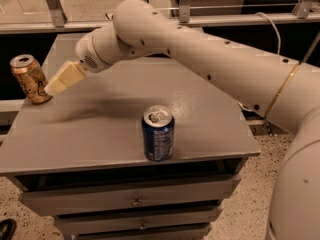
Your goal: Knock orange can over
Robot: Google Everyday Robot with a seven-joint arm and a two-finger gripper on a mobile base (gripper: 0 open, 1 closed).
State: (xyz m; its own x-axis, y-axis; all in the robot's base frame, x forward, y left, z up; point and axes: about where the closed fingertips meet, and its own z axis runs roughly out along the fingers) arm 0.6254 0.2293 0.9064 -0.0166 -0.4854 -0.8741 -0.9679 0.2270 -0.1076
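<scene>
The orange can (29, 79) stands at the far left edge of the grey table (100, 134). It has a silver top and dark lettering, and it is upright. My gripper (53, 88) reaches in from the right on the white arm (200, 59). Its cream fingers (67, 75) are wide open and empty. The tip touches the lower right side of the orange can.
A dark blue can (158, 134) stands upright near the table's front edge, at the middle. The table has drawers (135, 199) below its top. A metal rail and glass (50, 14) run behind the table. The floor is speckled.
</scene>
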